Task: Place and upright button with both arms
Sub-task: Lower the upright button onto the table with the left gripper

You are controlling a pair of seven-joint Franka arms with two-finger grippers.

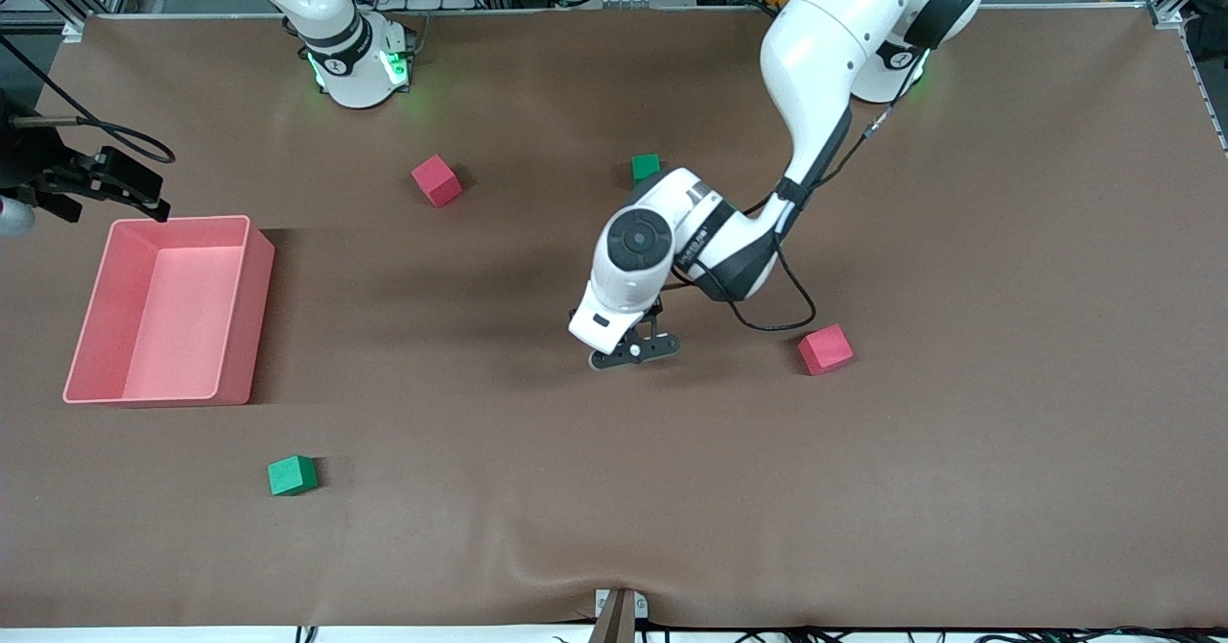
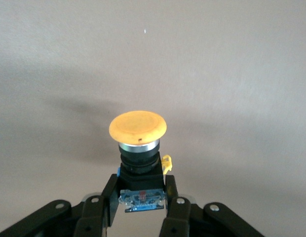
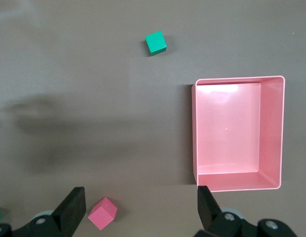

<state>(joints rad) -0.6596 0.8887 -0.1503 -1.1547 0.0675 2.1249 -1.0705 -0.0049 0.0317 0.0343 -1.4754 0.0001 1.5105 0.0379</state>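
Observation:
The button has a round orange cap on a short black body with a blue base. My left gripper is shut on its black body, the cap pointing away from the fingers. In the front view the left gripper is low over the middle of the table, and the hand hides the button. The button hangs clear of the table. My right gripper is open and empty, high above the table. In the front view it is over the table's edge beside the pink bin.
A red cube and a green cube lie toward the bases. Another red cube lies beside the left gripper, toward the left arm's end. A green cube lies nearer the camera than the bin. The right wrist view shows the bin, a green cube and a red cube.

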